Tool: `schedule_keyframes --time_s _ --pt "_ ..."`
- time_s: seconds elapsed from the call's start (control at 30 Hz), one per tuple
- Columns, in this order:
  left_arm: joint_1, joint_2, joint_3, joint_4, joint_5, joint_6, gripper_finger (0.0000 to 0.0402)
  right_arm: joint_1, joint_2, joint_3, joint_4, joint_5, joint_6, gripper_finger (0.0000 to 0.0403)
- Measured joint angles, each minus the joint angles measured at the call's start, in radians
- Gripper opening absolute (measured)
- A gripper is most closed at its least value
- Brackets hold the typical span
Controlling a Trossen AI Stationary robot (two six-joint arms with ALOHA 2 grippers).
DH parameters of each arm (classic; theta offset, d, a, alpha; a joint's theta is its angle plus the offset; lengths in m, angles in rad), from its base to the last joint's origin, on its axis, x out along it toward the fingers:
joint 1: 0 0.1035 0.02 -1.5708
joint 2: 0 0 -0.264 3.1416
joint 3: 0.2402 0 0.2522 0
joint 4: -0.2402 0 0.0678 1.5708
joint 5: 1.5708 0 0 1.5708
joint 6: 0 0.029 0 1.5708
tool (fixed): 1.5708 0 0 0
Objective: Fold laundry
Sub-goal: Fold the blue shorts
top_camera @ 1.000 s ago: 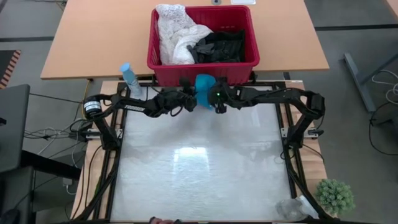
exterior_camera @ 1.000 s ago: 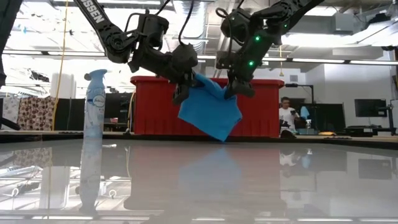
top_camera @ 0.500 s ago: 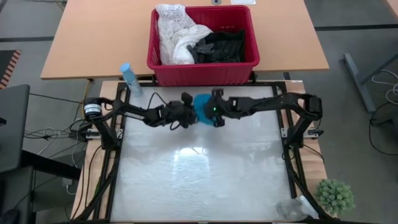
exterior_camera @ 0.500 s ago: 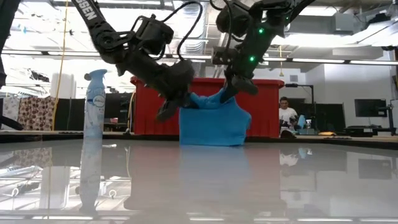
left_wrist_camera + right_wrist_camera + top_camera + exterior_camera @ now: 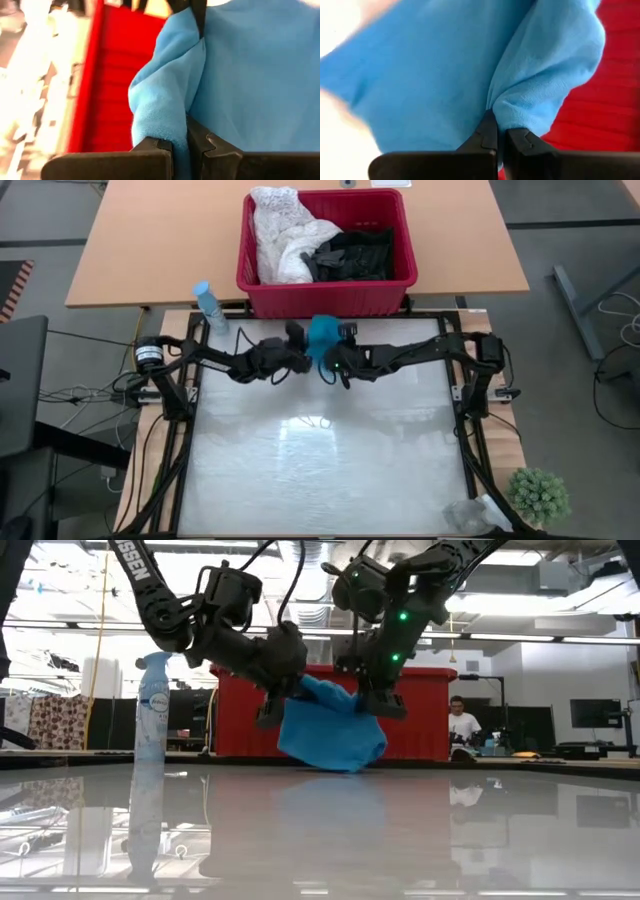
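Holding the small teal soft-cloth garment (image 5: pixel 330 735) between them, both arms work at the 12 o'clock edge of the glossy white bench (image 5: pixel 320 470), just in front of the red plastic slotted basket (image 5: pixel 395 285).

Left gripper (image 5: pixel 297 360): jaws pinched tight on a bunched fold of the teal cloth; the left wrist view shows the fabric squeezed between the two dark fingers (image 5: pixel 155 150). Right gripper (image 5: pixel 333 367): likewise clamped narrow on a fold at the other side, seen between its fingers (image 5: pixel 487 135) in the right wrist view.

Position of the garment: hanging between the two grippers, its lower edge at or just above the bench surface in the low view; contact cannot be confirmed. From the left gripper it lies toward 3 o'clock, from the right gripper toward 9 o'clock. The grippers sit close together, so the cloth sags in a slack bundle, not a flat sheet.

Judgement: the piece's long axis runs 9-to-3 between the two grips, and each arm is equally near its own corner. Spreading it flat would call for the grips to part along that axis, then lower toward 6 o'clock onto open bench.

Remaining laundry: the white lacy-textured garment (image 5: pixel 280 235) and the black garments (image 5: pixel 355 252) are in the basket, well apart from both grippers.

A pale blue spray bottle (image 5: pixel 208 305) stands at about 10 o'clock.
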Motion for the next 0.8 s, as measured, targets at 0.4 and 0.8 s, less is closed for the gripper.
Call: schedule_keyframes --time_s 0.4,0.8 --pt "-0.120 0.007 0.020 -0.147 -0.215 -0.253 0.0000 0.077 0.058 -0.002 0.077 -0.017 -0.009 0.0024" --pt "-0.361 0.098 -0.002 -0.165 -0.445 -0.317 0.0000 0.263 0.144 -0.002 -0.018 -0.031 0.092 0.0024"
